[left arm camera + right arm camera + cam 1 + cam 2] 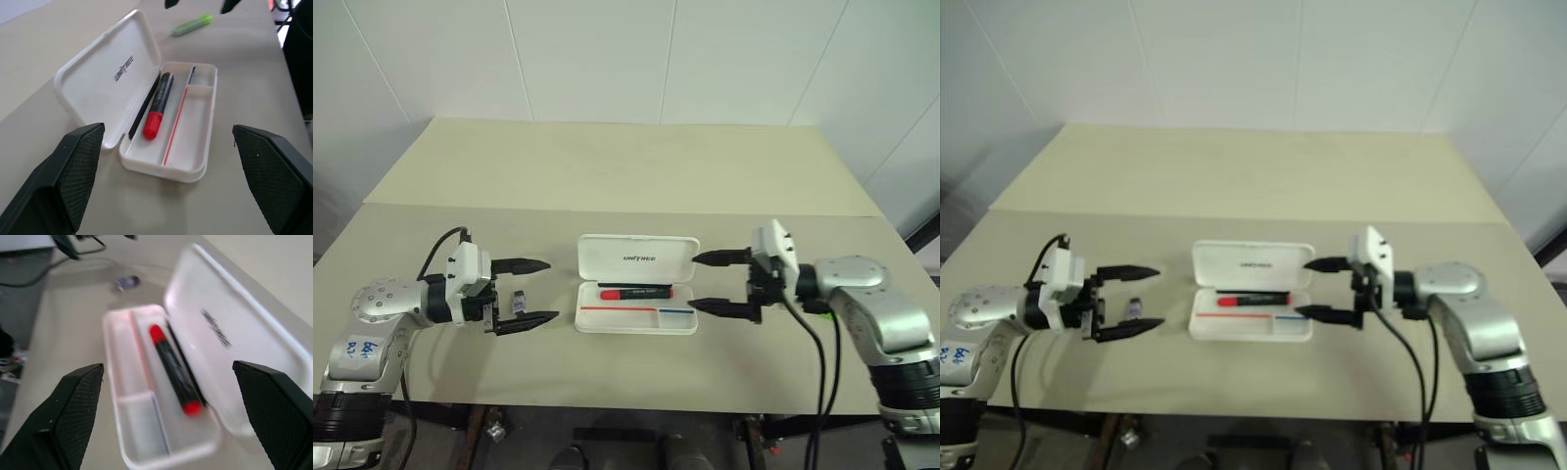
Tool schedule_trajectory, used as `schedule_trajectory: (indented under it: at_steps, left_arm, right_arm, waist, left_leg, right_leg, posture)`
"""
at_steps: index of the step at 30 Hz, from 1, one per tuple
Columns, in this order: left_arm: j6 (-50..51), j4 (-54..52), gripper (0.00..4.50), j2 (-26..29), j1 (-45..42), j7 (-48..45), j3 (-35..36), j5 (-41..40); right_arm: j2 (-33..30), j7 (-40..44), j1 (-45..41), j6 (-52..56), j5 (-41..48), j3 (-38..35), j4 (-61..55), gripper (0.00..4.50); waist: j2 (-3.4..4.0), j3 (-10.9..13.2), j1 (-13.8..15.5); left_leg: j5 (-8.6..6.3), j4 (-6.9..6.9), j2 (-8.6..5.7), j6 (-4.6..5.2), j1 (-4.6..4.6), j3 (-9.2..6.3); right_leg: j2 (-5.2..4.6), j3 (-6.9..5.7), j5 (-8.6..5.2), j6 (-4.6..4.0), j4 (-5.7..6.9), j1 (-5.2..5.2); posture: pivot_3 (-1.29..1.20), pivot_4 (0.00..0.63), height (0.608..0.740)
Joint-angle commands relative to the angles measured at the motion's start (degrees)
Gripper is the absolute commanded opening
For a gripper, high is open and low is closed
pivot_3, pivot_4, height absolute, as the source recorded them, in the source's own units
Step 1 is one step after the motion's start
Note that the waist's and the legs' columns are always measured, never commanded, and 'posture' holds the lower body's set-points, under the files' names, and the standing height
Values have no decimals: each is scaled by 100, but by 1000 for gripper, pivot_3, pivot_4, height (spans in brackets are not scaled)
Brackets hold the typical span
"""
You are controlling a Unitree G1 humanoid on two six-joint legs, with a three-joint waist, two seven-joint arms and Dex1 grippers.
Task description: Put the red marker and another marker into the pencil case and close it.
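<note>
Inside open case (636,320) lies red marker (634,293); flanking it, left gripper (527,292) and right gripper (713,282), both spread, empty.

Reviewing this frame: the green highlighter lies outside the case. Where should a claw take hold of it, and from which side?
Probably at mid-barrel of the green highlighter, with the fingers across its narrow width, coming down from above. It lies flat on the table past the end of the open pencil case, so all its sides are free. The open right claw looks nearest.
</note>
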Motion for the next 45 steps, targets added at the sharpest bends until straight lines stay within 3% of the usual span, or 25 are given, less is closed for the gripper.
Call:
schedule_trajectory:
  at_steps: [1, 10, 18, 30, 45]
  left_arm:
    - [54, -207, 4500, -85, -234, -57, -132, -130]
    - [23, -102, 4500, -383, -756, -174, -526, -63]
    - [-4, 42, 4500, -480, -966, -282, -656, -24]
    - [4, 84, 4500, -493, -1046, -342, -689, -31]
    - [90, -18, 4500, -298, -1018, -336, -580, -68]
  right_arm:
    - [-367, 15, 98, -329, 7, -557, 351, 4457]
    - [-1020, 174, 660, -1294, -375, -1033, 1875, 4457]
    - [-1430, 355, 894, -2455, -862, -1006, 3518, 4457]
    - [-1442, 365, -71, -3342, -1462, -711, 5590, 4457]
    - [-1010, 543, -996, -3405, -1964, -202, 6716, 4457]
  waist:
    - [0, 0, 5]
    - [0, 0, -1]
    - [1, 0, -22]
    - [1, 0, -72]
    - [1, 0, -185]
  left_leg:
    - [1, 0, -1, 1, 0, 0]
    - [1, 2, -2, 2, 1, 4]
    - [4, 5, -4, 6, 10, 9]
    - [6, 8, -5, 8, 32, 22]
    - [7, 11, -5, 6, 40, 22]
  right_leg:
    - [0, 0, 0, 0, 0, 0]
    - [0, 3, 1, 2, 0, 2]
    - [0, 9, 3, 5, 2, 9]
    - [2, 27, 7, 12, 2, 29]
    - [1, 27, 9, 16, 2, 40]
  posture:
    - [0, 150, 740]
    - [0, 150, 740]
    - [0, 150, 740]
    - [0, 150, 740]
    - [0, 150, 740]
